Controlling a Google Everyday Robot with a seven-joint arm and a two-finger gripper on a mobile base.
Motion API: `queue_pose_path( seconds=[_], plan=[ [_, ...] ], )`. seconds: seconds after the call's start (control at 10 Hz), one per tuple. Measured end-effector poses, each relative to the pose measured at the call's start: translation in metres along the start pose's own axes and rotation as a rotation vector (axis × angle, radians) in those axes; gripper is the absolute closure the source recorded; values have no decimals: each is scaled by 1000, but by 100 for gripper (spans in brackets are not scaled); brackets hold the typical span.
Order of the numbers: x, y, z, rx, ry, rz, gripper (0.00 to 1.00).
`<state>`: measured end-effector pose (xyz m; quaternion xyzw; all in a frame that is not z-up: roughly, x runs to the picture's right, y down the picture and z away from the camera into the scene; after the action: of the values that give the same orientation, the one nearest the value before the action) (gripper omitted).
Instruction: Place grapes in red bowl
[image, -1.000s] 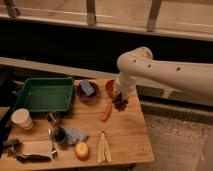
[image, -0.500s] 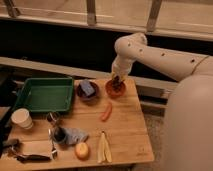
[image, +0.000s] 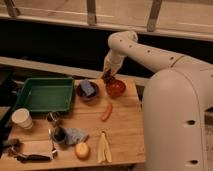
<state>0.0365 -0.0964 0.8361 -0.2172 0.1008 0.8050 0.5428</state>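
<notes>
Grapes (image: 108, 77) show as a small dark cluster right at the tip of the claw (image: 107, 76), which hangs just above the far-left rim of the red bowl (image: 116, 88), close to the far edge of the desk (image: 125, 135). The claw is opening, but whether it has let go of the bunch yet cannot be told; the dark shapes merge there. The bunch looks to be at or just over the bowl's rim, not clearly settled inside.

As a judgement: a bunch like this is light, soft and lumpy, with loose berries that shift and can pull off, and skins that bruise or slip under a hard squeeze. The safest hold would be across the thick upper part of the cluster or the stem, with gentle pressure.

Just left of the red bowl stands a dark bowl (image: 88, 93) with a blue block (image: 87, 88); a green tray (image: 44, 94) fills the far-left corner.
</notes>
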Motion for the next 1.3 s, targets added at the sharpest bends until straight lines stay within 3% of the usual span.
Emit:
queue_pose_path(
  seconds=[0.3,0.6,0.8,1.0,1.3],
  plan=[
    [-1,-2,-2,-1,-3,4,69],
    [-3,-2,1,5,-4,11,80],
    [-20,-12,5,18,-16,40,67],
    [-48,-26,10,42,-28,77,46],
    [-55,-35,18,45,-17,94,22]
  ],
)
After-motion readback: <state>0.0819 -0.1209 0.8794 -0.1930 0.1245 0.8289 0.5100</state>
